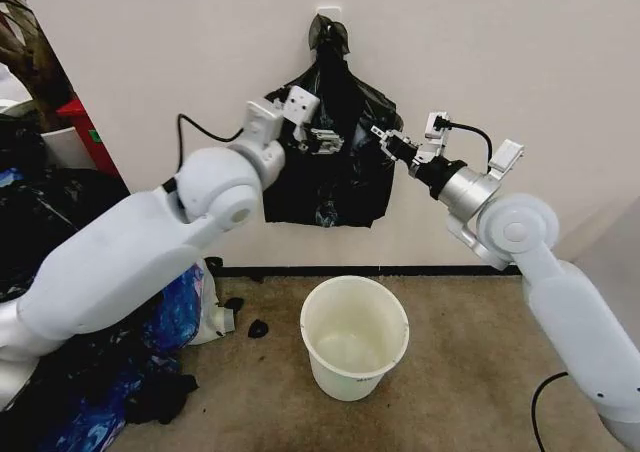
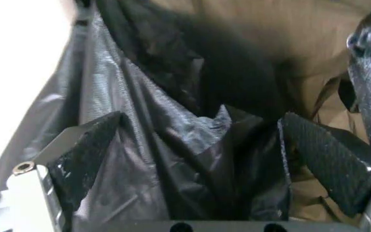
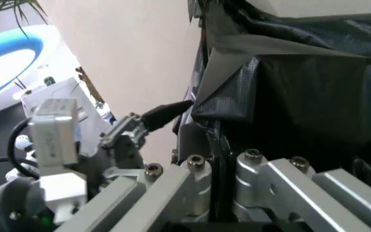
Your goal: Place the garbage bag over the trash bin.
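Observation:
The garbage bag [image 1: 335, 177], thin wrinkly black film, hangs flat against the wall from a hook near its top. My left gripper [image 1: 322, 140] is at the bag's upper left; in the left wrist view it [image 2: 205, 154] stands open, with folds of the bag [image 2: 172, 145] between its textured fingers [image 2: 85, 150]. My right gripper [image 1: 383, 137] is at the bag's upper right edge. In the right wrist view it [image 3: 214, 154] is shut on the film [image 3: 301, 92]. The trash bin [image 1: 355, 337], a round white bucket, stands upright on the floor below the bag, its inside bare.
A heap of black bags [image 1: 40, 232] and a blue bag [image 1: 172, 312] lie at the left under my left arm. A red box [image 1: 85, 122] stands by the wall at the far left. Small black scraps [image 1: 257, 327] lie left of the bin. A cable [image 1: 545, 402] runs along the floor at the right.

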You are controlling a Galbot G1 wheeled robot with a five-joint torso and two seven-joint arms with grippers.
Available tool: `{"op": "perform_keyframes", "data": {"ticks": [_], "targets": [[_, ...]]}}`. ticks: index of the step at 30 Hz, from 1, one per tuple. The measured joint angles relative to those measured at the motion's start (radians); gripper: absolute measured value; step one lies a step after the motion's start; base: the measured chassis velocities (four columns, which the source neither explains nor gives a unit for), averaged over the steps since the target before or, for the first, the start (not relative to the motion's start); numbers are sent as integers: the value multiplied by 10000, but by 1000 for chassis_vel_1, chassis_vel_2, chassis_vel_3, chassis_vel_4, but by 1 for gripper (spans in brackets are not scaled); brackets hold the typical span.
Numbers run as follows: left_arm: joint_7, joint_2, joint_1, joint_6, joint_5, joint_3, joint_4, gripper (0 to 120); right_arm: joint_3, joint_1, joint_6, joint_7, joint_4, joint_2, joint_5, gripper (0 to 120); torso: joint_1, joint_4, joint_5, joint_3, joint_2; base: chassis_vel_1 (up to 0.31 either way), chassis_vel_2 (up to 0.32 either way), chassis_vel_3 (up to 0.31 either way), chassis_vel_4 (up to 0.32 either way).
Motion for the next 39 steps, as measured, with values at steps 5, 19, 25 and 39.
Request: {"op": "perform_keyframes", "data": {"ticks": [5, 19, 25, 39], "targets": [[-56, -432, -134, 19, 333, 335, 344, 100, 72, -105, 35, -1, 89, -37, 46, 0, 0, -2, 1, 0, 0, 0, 0, 0, 0], [-1030, -802, -229, 784, 448, 682, 441, 100, 380, -250, 51, 0, 150, -148, 151, 0, 0, -3, 0, 0, 0, 0, 0, 0, 0], [-1437, -907, -167, 1028, 318, 684, 423, 98, 534, -275, 66, 0, 173, -279, 276, 0, 0, -1, -2, 0, 0, 0, 0, 0, 0], [-3150, -1352, -118, 1050, -636, 1077, 474, 100, 762, -453, 106, -35, 375, -432, 419, 0, 0, -2, -1, 0, 1, 0, 0, 0, 0]]}}
